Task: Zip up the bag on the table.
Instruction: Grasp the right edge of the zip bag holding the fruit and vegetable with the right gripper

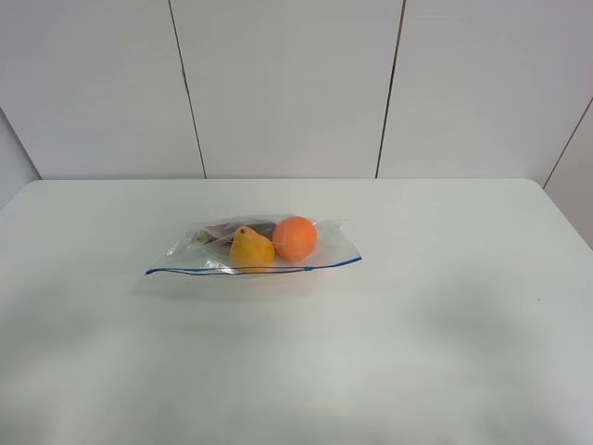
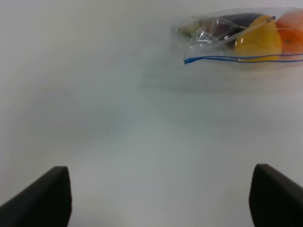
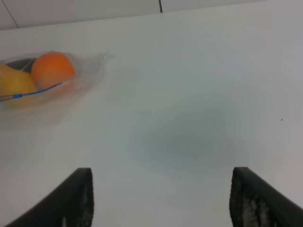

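The clear bag (image 1: 218,254) lies flat near the middle of the white table (image 1: 417,352), its blue zipper strip (image 1: 250,270) along the near edge. An orange fruit (image 1: 295,238) and a yellow one (image 1: 251,250) show through it. Neither arm appears in the high view. In the left wrist view the bag (image 2: 208,30) lies far off, and my left gripper (image 2: 161,196) stands open over bare table, black fingers (image 2: 42,198) wide apart. In the right wrist view the bag (image 3: 87,71) sits off to one side, well away from my open right gripper (image 3: 161,198).
A pale panelled wall (image 1: 287,83) with dark vertical seams rises behind the table's far edge. White tabletop surrounds the bag on all sides. A small blue slider (image 1: 309,268) sits on the zipper strip toward its right end.
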{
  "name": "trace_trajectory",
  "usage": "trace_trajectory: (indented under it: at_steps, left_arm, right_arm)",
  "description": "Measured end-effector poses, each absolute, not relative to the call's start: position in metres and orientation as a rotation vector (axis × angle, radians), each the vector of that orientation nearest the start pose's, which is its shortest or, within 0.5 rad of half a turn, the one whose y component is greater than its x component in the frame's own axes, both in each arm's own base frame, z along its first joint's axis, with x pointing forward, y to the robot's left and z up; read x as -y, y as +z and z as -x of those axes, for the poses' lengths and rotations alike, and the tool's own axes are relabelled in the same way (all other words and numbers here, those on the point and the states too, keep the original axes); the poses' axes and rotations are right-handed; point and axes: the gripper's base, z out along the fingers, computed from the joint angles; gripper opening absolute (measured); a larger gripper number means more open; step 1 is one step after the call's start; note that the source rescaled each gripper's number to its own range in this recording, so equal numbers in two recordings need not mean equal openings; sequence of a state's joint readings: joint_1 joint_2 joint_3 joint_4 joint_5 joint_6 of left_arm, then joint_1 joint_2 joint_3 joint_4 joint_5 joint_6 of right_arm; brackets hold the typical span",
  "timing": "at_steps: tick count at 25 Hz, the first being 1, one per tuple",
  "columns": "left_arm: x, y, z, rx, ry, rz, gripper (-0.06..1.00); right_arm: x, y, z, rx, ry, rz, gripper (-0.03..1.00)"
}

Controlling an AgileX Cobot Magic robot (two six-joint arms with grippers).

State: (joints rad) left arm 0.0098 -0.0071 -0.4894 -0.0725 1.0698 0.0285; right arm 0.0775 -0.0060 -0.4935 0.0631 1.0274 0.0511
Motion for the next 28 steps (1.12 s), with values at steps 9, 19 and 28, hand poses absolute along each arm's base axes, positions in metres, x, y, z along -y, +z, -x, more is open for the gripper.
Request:
trace_trajectory:
  at_steps: [9,19,28]
  left_arm:
    - [0.0058,0.2737,0.0052,-2.055,-0.063,-0.023,0.89]
    - [0.0058,0.2737,0.0052,-2.055,-0.063,-0.023,0.89]
    - [0.0058,0.2737,0.0052,-2.055,-0.063,-0.023,0.89]
  right_arm:
    - [-0.0046,0.2783,0.0042,-2.013,0.157,0.028,0.92]
    - [-0.0041,0.2783,0.0041,-2.013,0.144,0.036,0.92]
    - [-0.0039,0.2782,0.0041,-2.013,0.138,0.04,0.92]
